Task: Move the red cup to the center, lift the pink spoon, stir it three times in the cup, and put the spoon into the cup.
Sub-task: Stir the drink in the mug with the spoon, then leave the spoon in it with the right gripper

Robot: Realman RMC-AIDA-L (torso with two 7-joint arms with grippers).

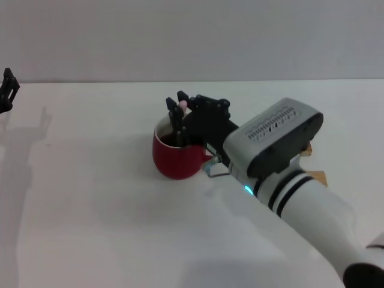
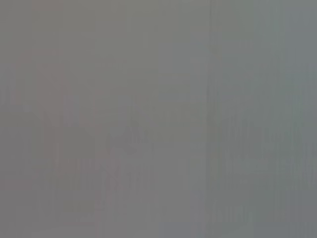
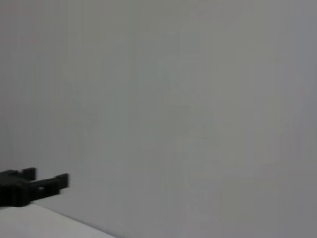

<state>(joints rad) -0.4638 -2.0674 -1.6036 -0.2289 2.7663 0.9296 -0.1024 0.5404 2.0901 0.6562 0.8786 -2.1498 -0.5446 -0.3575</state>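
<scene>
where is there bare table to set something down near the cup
Bare table runs left of and in front of the red cup, out to the parked left gripper at the far left edge. It is crowded right of the cup: the right gripper holds the pink spoon over it, with wooden blocks behind the arm.

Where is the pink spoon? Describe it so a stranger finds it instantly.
On the white table, find the red cup near the middle. Above its rim the right gripper pinches the pink spoon. Its pale pink tip between black fingers sets it apart from the wooden blocks behind the arm.
</scene>
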